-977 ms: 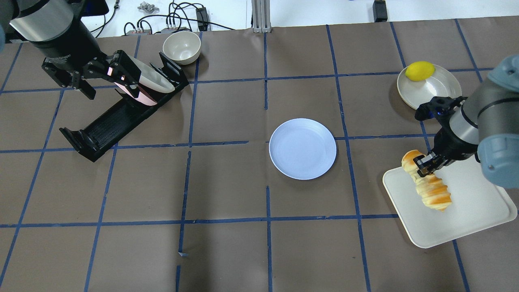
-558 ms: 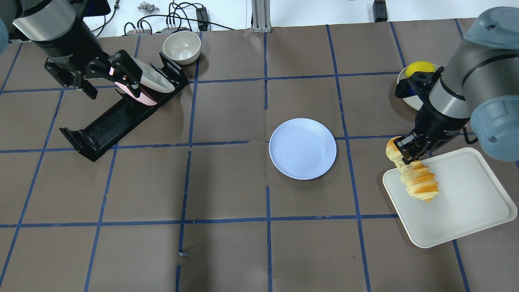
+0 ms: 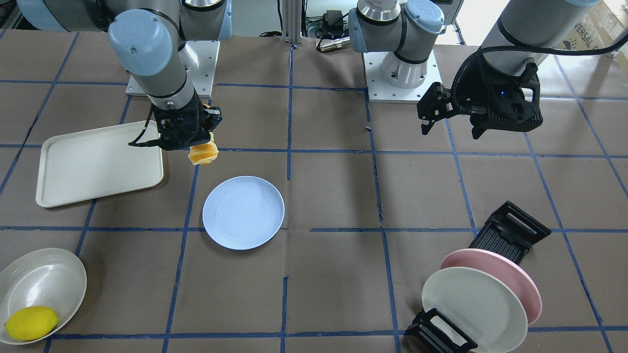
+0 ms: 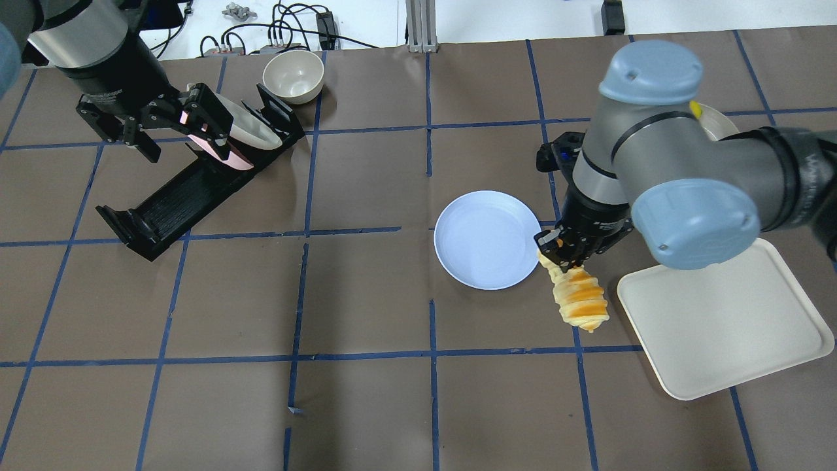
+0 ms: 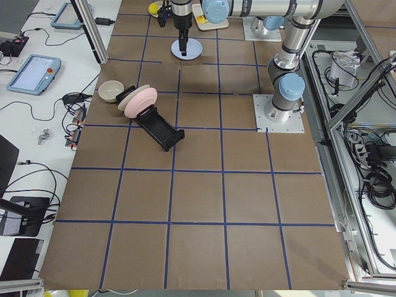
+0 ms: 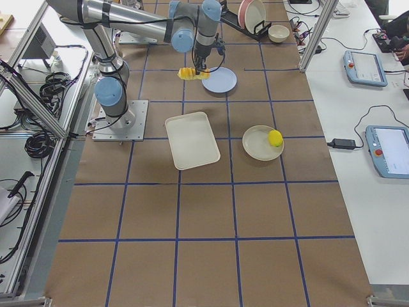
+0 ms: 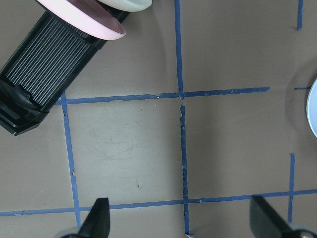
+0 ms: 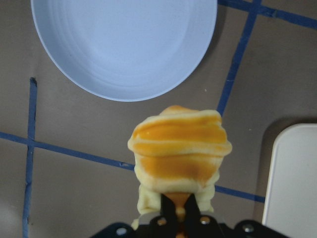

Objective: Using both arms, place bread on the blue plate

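Bread (image 4: pixel 579 299) hangs from right hand (image 4: pixel 562 257), clamped on its end, beside blue plate (image 4: pixel 487 239).

The right arm (image 4: pixel 654 131) stretches over the table, with the right gripper (image 4: pixel 561 256) pointing down just beside the blue plate's (image 4: pixel 487 239) right edge, clamped on one end of the bread (image 4: pixel 579 301). The left gripper (image 7: pixel 181 220) hangs well apart from that plate, jaws spread wide, apparently empty.

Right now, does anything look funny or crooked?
Yes: the striped orange-and-cream bread roll hangs by one end from the right gripper, squashed thin where it is pinched, just beside the pale blue round plate.
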`<control>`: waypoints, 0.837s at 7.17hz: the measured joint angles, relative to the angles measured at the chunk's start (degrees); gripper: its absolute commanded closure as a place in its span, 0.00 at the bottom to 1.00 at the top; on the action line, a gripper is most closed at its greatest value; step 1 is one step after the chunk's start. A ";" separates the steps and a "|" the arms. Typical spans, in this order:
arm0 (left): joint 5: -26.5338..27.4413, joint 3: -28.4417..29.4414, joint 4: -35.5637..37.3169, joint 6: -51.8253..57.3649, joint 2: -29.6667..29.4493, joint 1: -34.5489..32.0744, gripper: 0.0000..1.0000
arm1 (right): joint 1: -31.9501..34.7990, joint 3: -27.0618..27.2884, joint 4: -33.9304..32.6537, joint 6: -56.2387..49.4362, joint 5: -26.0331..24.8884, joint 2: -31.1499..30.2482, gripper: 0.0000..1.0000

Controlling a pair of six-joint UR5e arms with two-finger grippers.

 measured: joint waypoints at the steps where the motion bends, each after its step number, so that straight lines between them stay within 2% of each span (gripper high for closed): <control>1: 0.13 0.10 -0.02 0.00 -0.16 -0.03 0.00 | 1.74 -0.21 -4.57 1.12 1.06 3.34 0.90; 3: 0.43 0.15 -0.23 -0.02 -0.16 -0.05 0.00 | 3.78 -1.93 -13.65 1.80 3.08 11.44 0.90; 4: 0.38 0.24 -0.25 -0.06 -0.16 -0.05 0.00 | 4.71 -3.96 -15.86 1.90 3.39 14.82 0.88; 6: 0.46 0.26 -0.34 -0.08 -0.10 -0.03 0.00 | 5.47 -7.29 -17.21 1.92 3.53 19.76 0.07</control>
